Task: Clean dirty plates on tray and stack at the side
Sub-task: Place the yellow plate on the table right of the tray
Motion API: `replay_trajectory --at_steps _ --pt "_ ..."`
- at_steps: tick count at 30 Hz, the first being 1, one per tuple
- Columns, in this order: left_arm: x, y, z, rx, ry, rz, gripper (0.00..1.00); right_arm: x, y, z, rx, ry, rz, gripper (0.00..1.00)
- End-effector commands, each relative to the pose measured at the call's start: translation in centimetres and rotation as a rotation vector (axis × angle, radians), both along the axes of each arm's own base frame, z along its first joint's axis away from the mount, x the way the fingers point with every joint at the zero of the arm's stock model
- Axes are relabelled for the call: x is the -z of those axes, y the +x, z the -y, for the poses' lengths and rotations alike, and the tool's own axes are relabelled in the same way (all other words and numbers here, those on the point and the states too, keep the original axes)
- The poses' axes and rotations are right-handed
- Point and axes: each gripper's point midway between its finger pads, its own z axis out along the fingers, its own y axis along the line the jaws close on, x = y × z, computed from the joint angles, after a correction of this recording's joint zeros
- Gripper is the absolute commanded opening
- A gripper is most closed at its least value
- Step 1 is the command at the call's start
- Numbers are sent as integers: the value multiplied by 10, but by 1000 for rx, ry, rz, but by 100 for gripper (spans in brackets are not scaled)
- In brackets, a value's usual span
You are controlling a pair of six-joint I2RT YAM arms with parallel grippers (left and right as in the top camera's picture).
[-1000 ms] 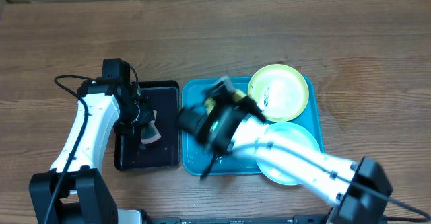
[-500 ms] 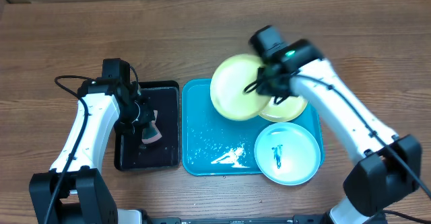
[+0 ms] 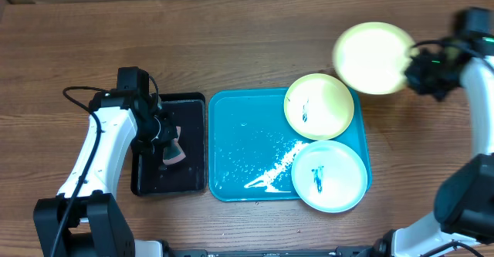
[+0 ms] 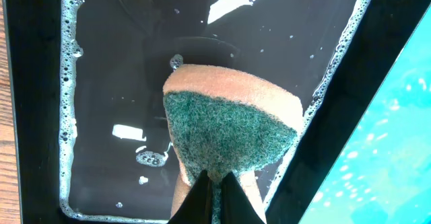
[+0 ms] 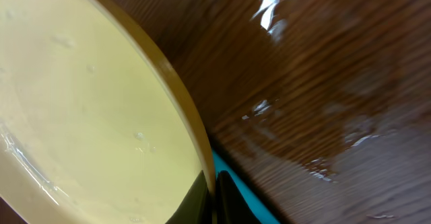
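left gripper [image 4: 215,181] pinching sponge [image 4: 229,126] over black tray [image 4: 114,56], right gripper [image 5: 214,187] — yellow plate [image 5: 81,103]

My left arm [image 3: 96,145] and right arm [image 3: 482,110]: white tubular links, black joints; black cable [image 3: 73,93] off the left, green light [image 3: 430,53] on the right, left gripper [image 4: 214,182] black.

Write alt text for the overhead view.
The right gripper holds a pale yellow plate over the table, beyond and right of the teal tray. A smeared yellow-green plate and a smeared light blue plate lie on the tray's right side. The left gripper holds a sponge over a black tray.
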Motion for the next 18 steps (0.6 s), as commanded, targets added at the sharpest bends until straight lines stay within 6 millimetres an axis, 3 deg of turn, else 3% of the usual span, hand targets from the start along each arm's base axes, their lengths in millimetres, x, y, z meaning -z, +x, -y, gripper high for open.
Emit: replay_trajectory --at_steps 1,10,15,18 --pt "-1 2 2 24 -8 11 4 -3 1 25 9 16 32 4" --pt "-1 2 2 23 -8 11 4 63 -3 78 170 9 -107 4" --pt "-1 1 2 24 -9 9 4 99 -7 83 201 48 -190 4" --pt "-1 1 2 24 -9 7 4 110 -11 83 204 62 -221 4"
